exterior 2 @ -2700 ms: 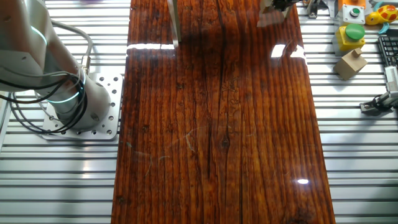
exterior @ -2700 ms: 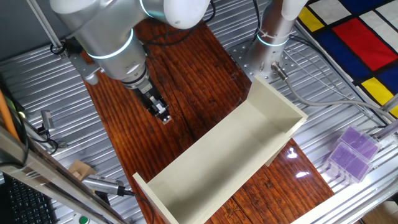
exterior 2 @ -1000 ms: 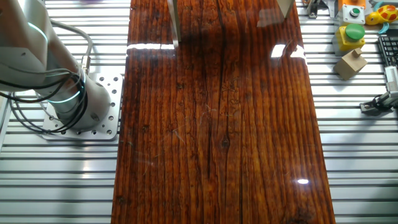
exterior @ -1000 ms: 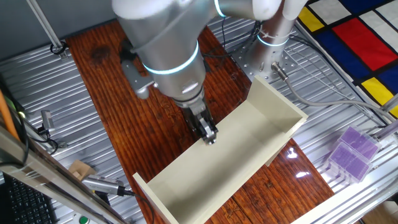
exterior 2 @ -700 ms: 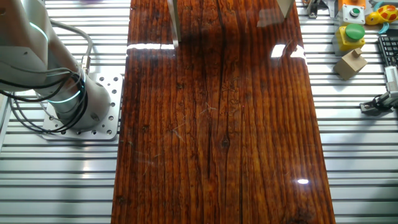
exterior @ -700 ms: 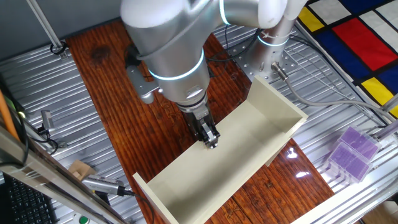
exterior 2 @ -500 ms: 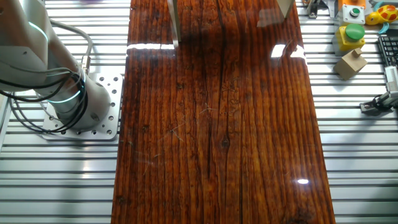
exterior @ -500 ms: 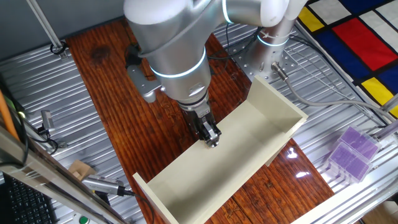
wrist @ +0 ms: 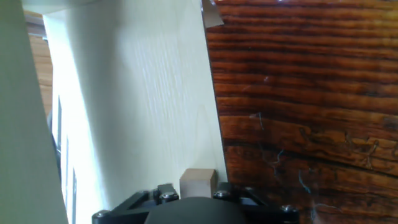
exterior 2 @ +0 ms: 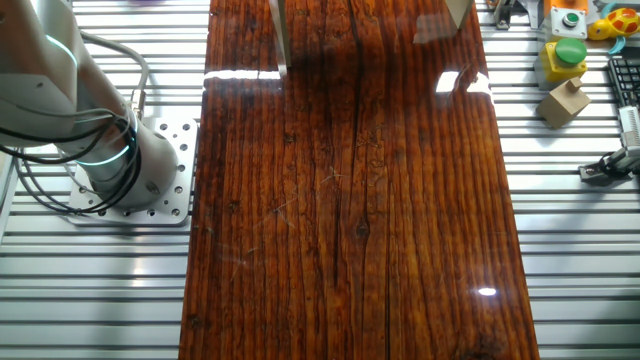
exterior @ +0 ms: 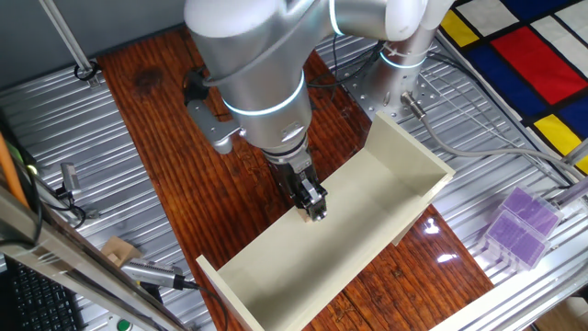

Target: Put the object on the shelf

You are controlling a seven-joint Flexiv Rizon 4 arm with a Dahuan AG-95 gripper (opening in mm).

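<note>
The shelf (exterior: 367,202) is a long cream-white trough lying diagonally on the dark wooden table. My gripper (exterior: 315,212) hangs just over the shelf's far long edge, about midway along it. In the hand view the tiny tan wooden cube (wrist: 198,183) sits between my fingers at the bottom edge, with the shelf's white panel (wrist: 143,106) behind it. The gripper (wrist: 198,190) is shut on the cube. In the other fixed view only two bits of the shelf's end walls (exterior 2: 279,30) show at the top edge.
A purple translucent box (exterior: 520,225) lies at the right on the metal slats. A larger pale wood block (exterior 2: 565,101), a green button and tools sit right of the table in the other fixed view. The robot base (exterior 2: 130,165) stands at the left.
My arm has carried the cube from the far left part of the table to the shelf's far edge. In the last half second it has crept only slightly lower and right.
</note>
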